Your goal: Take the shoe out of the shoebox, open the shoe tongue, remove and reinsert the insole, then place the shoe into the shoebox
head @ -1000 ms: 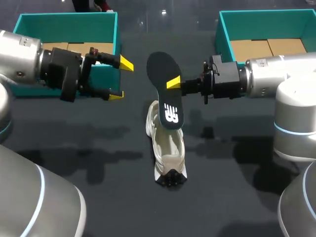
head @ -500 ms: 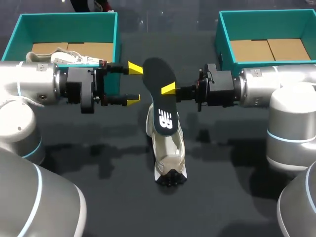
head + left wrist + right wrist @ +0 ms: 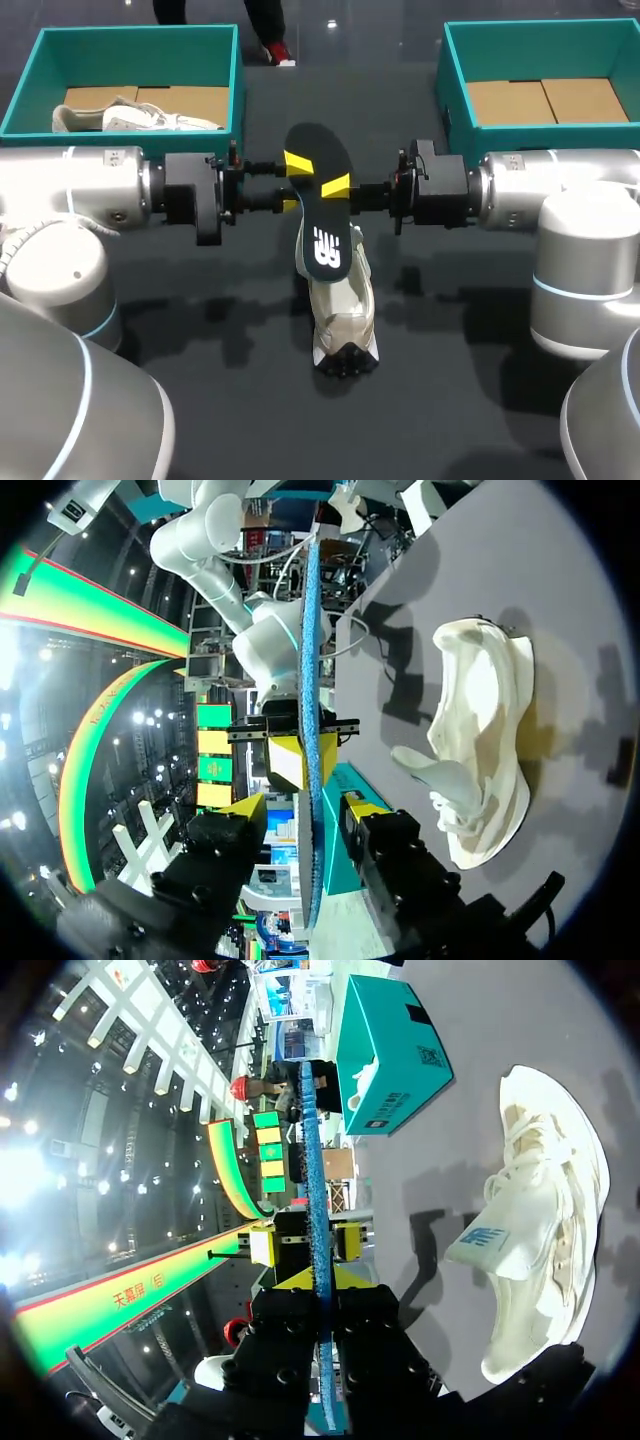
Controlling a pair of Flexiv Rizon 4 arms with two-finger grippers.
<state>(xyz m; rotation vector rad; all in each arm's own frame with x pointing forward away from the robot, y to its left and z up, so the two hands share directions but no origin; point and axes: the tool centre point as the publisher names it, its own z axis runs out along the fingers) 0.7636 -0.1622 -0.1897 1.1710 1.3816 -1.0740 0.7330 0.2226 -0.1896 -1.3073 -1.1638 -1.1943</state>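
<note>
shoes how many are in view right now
2. One cream shoe lies on the table under the held insole; a second shoe sits in the left shoebox. The box walls could hide another.

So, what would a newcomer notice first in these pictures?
The black flat insole is held in the air above the white lace-up sneaker mid-table, pinched by the right gripper, with the left gripper open around it. A second white sneaker lies in the teal cardboard shoebox on the left.

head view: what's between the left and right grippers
The black insole: the right gripper pinches it, the left gripper has open fingers straddling it, as the head view shows.
</note>
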